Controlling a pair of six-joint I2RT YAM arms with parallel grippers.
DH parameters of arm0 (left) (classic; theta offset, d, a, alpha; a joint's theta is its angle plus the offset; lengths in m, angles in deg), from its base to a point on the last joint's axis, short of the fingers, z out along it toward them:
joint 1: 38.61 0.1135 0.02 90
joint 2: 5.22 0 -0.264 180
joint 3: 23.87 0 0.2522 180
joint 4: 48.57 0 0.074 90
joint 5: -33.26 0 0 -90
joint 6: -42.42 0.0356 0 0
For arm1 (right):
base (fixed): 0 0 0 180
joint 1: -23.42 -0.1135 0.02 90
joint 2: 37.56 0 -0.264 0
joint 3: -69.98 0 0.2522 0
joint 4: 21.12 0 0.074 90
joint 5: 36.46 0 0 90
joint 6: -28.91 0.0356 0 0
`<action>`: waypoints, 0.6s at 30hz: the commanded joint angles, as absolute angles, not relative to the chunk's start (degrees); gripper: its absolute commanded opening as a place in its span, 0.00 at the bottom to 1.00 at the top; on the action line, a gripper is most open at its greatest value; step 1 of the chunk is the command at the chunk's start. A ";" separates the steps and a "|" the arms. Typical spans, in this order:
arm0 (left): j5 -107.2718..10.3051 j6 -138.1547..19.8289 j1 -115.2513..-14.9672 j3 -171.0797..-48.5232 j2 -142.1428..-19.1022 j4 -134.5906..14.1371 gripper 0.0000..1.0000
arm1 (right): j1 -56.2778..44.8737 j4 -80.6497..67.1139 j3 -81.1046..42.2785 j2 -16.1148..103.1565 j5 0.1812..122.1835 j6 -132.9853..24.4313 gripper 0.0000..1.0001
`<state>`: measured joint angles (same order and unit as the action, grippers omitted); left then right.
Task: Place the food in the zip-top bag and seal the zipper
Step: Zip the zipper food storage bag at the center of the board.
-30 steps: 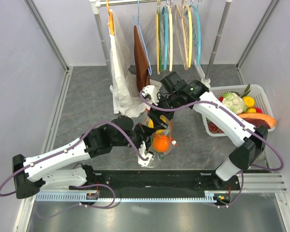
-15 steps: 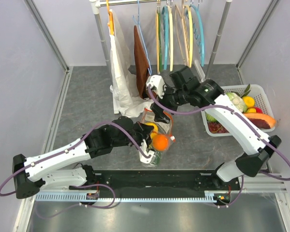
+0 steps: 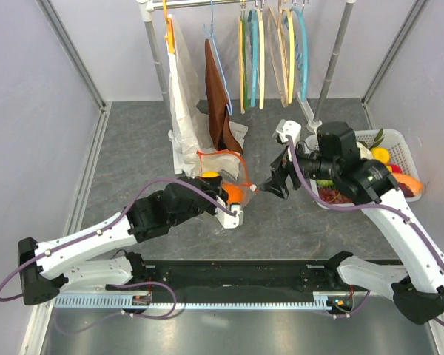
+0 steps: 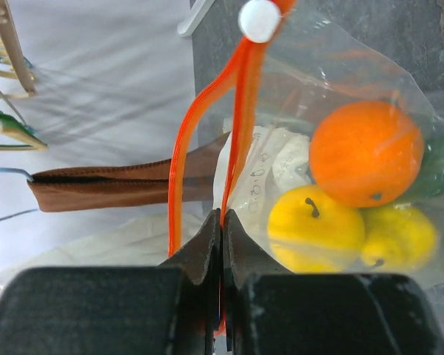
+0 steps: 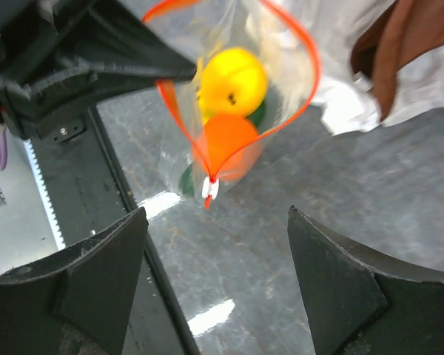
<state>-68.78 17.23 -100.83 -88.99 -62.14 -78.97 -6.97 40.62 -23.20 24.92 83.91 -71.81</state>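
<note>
R gripper [image 3: 275, 180] backed off, agape; L gripper [image 4: 221, 222] clamps zipper [image 4: 241, 111]; bag [image 4: 340, 66] holds orange [image 4: 364, 151], yellow fruit [image 4: 314, 229], prob. cucumber [image 4: 440, 166].

You have one bag [image 4: 340, 66]. Inside the bag, count one orange [image 4: 364, 153], two yellow fruits [image 4: 316, 228] [image 4: 399, 238] and one cucumber [image 4: 442, 166]. There is one left pincer [image 4: 221, 222], one right pincer [image 5: 214, 216] and one basket [image 3: 404, 142].

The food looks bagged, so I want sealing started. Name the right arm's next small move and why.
Probably ease the right gripper, jaws open, forward onto the white slider and close on it. The orange and yellow fruit sit inside the zip-top bag, its zipper gapes in a loop, and the left gripper pins the loop's near side.
</note>
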 commanded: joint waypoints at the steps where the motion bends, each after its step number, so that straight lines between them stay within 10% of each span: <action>1: -71.68 11.05 -100.92 -90.54 -61.55 -74.64 0.02 | -6.98 29.56 -13.93 21.42 89.66 -66.90 0.83; 10: -73.36 5.51 -100.84 -92.39 -63.40 -75.25 0.02 | -6.98 16.66 -2.15 16.24 91.69 -61.18 0.91; 18: -72.83 0.50 -100.84 -95.20 -65.16 -76.66 0.02 | -6.99 10.75 3.13 17.63 88.43 -56.26 0.73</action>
